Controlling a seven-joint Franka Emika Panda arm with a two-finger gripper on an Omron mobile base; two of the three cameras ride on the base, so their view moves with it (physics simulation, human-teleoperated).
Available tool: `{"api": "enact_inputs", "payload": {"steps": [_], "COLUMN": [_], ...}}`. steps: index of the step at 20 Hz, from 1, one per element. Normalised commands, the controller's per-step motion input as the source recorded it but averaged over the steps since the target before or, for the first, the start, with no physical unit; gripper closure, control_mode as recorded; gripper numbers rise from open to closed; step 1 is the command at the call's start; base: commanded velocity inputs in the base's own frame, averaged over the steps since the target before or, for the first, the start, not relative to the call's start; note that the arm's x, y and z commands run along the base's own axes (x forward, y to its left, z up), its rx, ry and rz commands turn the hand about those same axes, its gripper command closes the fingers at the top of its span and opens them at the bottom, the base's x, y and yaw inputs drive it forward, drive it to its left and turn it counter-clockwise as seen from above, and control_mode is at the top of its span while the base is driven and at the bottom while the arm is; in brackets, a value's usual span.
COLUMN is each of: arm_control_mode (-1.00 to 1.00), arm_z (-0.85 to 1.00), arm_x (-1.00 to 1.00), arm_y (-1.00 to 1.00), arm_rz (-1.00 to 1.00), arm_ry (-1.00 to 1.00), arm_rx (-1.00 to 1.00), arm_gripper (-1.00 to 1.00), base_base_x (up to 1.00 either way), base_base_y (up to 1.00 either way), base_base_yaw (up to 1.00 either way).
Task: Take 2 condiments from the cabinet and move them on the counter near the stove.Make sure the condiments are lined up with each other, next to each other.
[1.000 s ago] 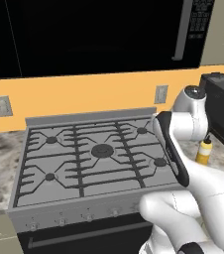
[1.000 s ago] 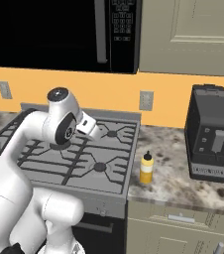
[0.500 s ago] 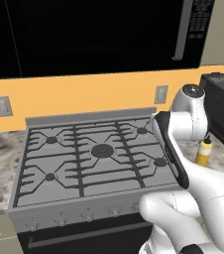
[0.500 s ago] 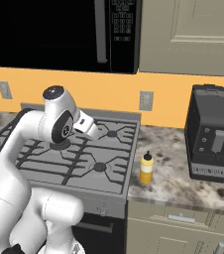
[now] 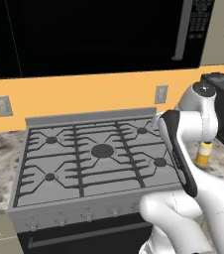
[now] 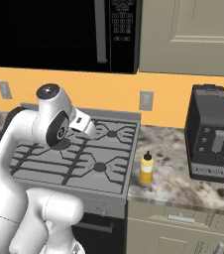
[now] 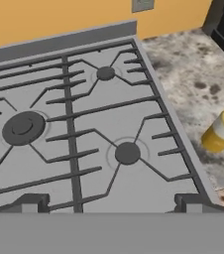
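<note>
Since one yellow bottle (image 6: 146,168) already stands upright on the counter (image 6: 183,178) just right of the stove (image 6: 84,163), the gripper (image 7: 111,206) hangs over the burners with jaws apart and empty, presumably freed for the second condiment.

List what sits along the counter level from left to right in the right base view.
Stove → yellow squeeze bottle on the counter → black coffee machine.
</note>
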Motion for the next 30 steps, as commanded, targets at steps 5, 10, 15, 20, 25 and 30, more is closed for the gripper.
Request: {"api": "enact_inputs", "payload": {"steps": [5,10,15,20,25,30], "arm_control_mode": [-1.0,-1.0,-1.0,1.0,1.0,1.0], "arm_z": [0.11,0.08,0.0,0.0,0.0,0.0], "arm_x": [-0.22,-0.38,-0.15,0.0,0.0,0.0], "arm_y": [0.26,0.29,0.21,0.01,0.0,0.0], "arm_rz": [0.21,0.09,0.03,0.0,0.0,0.0], "arm_ry": [0.0,0.0,0.02,0.01,0.0,0.0], "arm_rx": [0.0,-0.05,-0.06,-0.01,0.0,0.0], "arm_gripper": [-1.0,-1.0,-1.0,-1.0,-1.0,-1.0], "base_base_x": [0.0,0.0,0.0,0.0,-0.22,-0.73], "base_base_y": [0.0,0.0,0.0,0.01,0.06,0.11], "base_base_yaw": [0.0,0.0,0.0,0.0,0.0,0.0]}}
